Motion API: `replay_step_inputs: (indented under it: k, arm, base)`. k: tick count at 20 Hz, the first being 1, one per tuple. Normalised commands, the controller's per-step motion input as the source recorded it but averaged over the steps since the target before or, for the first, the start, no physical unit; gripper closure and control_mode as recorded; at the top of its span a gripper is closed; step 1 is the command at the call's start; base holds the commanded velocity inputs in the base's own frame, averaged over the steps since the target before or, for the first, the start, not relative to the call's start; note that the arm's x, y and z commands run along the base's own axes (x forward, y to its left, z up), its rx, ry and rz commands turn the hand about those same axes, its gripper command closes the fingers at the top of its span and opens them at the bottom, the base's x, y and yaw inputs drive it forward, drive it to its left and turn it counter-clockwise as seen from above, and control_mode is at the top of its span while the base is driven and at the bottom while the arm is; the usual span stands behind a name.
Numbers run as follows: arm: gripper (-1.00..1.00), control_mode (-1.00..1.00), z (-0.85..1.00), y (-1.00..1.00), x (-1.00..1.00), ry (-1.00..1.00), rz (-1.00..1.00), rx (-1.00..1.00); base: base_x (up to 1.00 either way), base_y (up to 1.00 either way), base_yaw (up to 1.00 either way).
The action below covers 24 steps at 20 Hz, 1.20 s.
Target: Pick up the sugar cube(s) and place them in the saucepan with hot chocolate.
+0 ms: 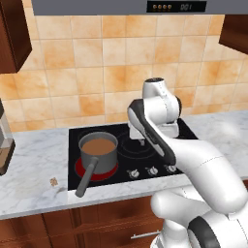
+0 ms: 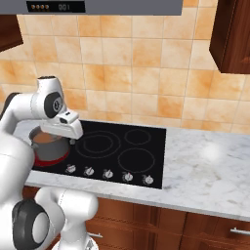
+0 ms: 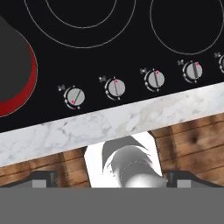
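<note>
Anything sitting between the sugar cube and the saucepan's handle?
No. In the left base view, the sugar cube lies left of the saucepan handle tip, with bare marble counter and the cooktop edge between.

Both base views look forward and down from behind, sharing the cooktop (image 1: 133,145); hand view looks close down on its knobs (image 3: 115,87).

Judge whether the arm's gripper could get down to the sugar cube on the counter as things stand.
Probably yes. The sugar cube lies alone on bare marble left of the stove, nothing over it. Only the saucepan handle angles nearby, stopping short of it. The gripper hovers over the burners, so it must swing left.
</note>
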Motion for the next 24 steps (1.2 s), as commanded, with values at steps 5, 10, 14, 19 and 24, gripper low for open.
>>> replay_step_inputs:
  k: [5, 10, 14, 19, 24]
  arm:
    - [-1.0, -1.0, 0.0, 0.59, -0.11, 0.0, -0.04, 0.0]
    - [-1.0, -1.0, 0.0, 0.0, 0.04, 0.0, 0.0, 0.0]
    - [-1.0, -1.0, 0.0, 0.0, 0.0, 0.0, 0.0, 0.0]
    - [-1.0, -1.0, -0.04, 0.46, 0.0, 0.0, -0.07, 0.0]
    - [-1.0, -1.0, -0.02, 0.27, 0.04, 0.0, -0.04, 0.0]
  base:
    - [0.0, 0.0, 0.0]
    - [0.0, 0.0, 0.0]
    - [0.0, 0.0, 0.0]
    - [0.0, 0.0, 0.0]
    - [0.0, 0.0, 0.0]
